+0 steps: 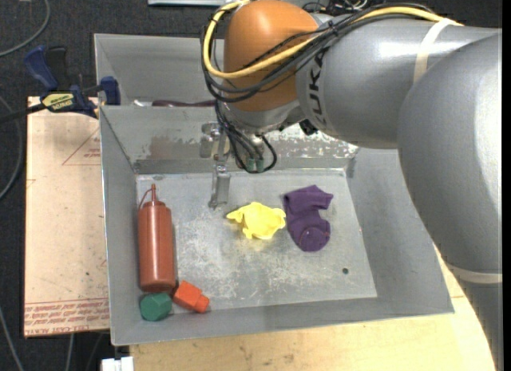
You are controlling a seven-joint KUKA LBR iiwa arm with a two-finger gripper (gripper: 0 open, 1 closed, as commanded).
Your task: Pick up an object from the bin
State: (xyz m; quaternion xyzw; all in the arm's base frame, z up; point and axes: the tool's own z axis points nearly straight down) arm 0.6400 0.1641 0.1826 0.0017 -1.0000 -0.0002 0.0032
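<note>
My gripper (218,199) hangs low over bare floor near the back wall of the grey bin (263,286), left of centre. Open or clenched: cannot tell from this angle.

Nearest thing: crumpled yellow soft piece (257,221), just to its right and a little nearer the front. Purple soft lump (308,219) sits right beside the yellow one.

To my gripper's left, apart from it: red-brown squeeze bottle (156,246), lying along the left wall. At the bottle's front end: green block (156,306) and orange block (192,297), side by side.
</note>
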